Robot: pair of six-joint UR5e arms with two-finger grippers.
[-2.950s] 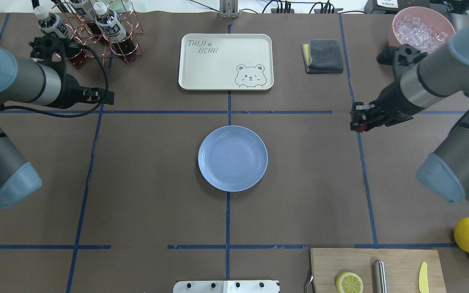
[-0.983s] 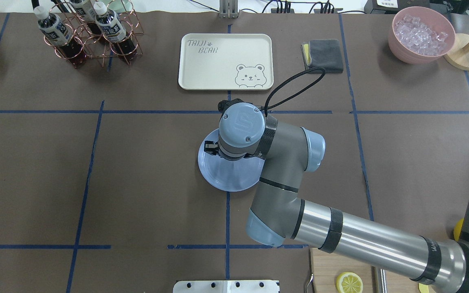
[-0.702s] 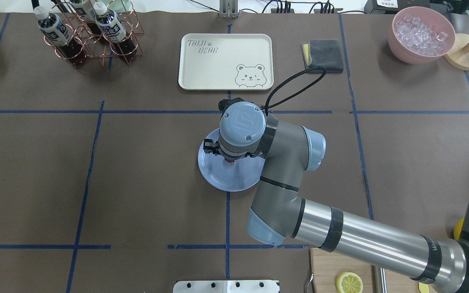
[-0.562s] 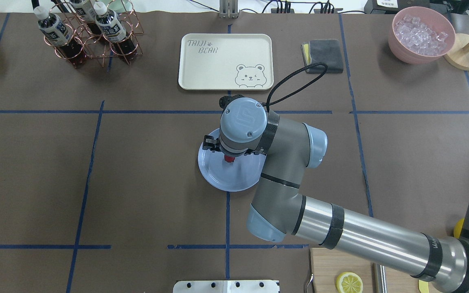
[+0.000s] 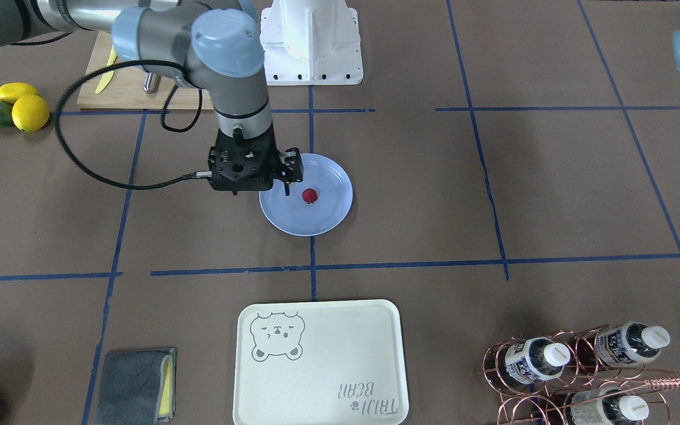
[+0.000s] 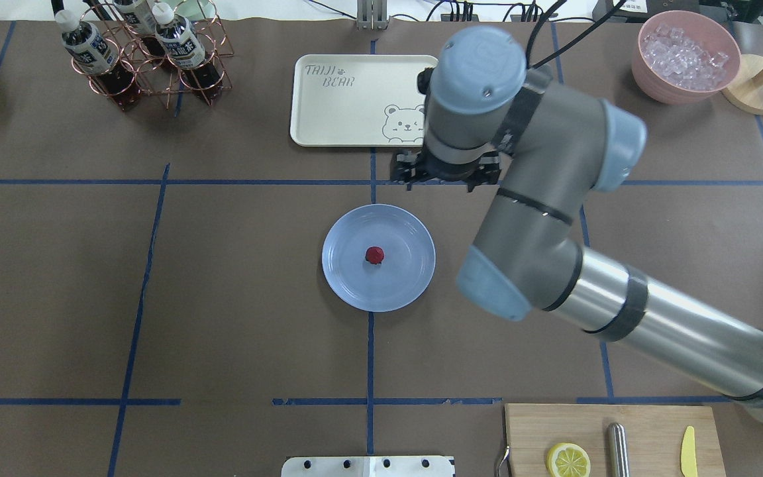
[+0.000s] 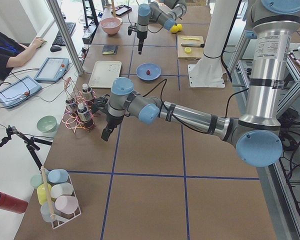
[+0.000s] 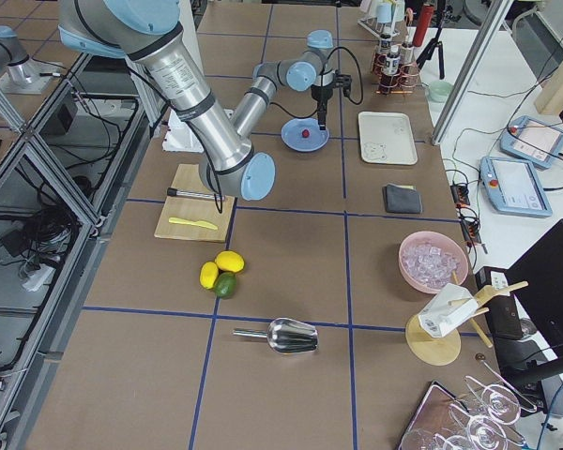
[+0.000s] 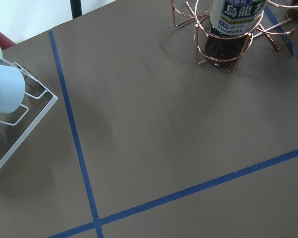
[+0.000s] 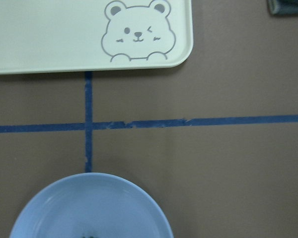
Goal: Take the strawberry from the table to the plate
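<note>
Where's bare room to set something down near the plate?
Bare table runs left of the plate up to the bottle rack, and robot-side as far as the cutting board. Crowded: the right tool and arm hang over the plate's right; the strawberry sits on the plate.

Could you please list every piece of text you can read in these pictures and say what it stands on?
"TAIJI BEAR": on the cream tray.
"SUNTORY": on the label of a bottle, left wrist view.
The labels on the racked bottles in the overhead view: too small to read.
</note>
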